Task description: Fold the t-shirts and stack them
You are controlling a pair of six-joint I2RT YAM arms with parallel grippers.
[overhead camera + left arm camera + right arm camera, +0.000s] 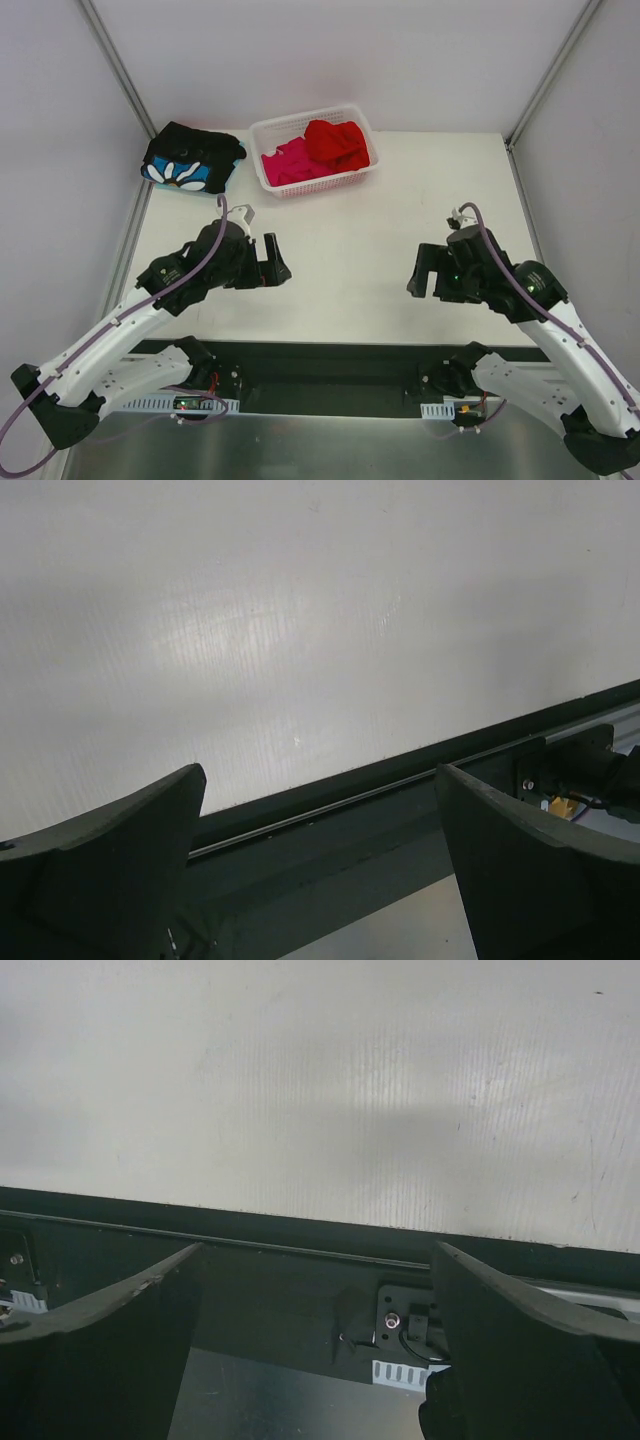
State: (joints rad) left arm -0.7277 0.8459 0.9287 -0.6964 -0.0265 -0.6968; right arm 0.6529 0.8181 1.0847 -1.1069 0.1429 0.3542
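Left gripper (277, 266) and right gripper (420, 272) hover over the table (350, 220), jaws spread and holding nothing, probably poised to fetch. A black flowered t-shirt (192, 160), apparently folded, lies at the far-left corner. The red t-shirt (338, 143) and pink t-shirt (288, 164) sit crumpled in the basket (268, 128).

Left wrist: fingers (110, 870) wide apart, tabletop beyond. Right wrist: likewise.

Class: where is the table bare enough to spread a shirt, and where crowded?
Bare: the middle, between left gripper and right gripper, up to the basket; also right of the basket. Crowded: far left corner, black floral shirt beside the basket.
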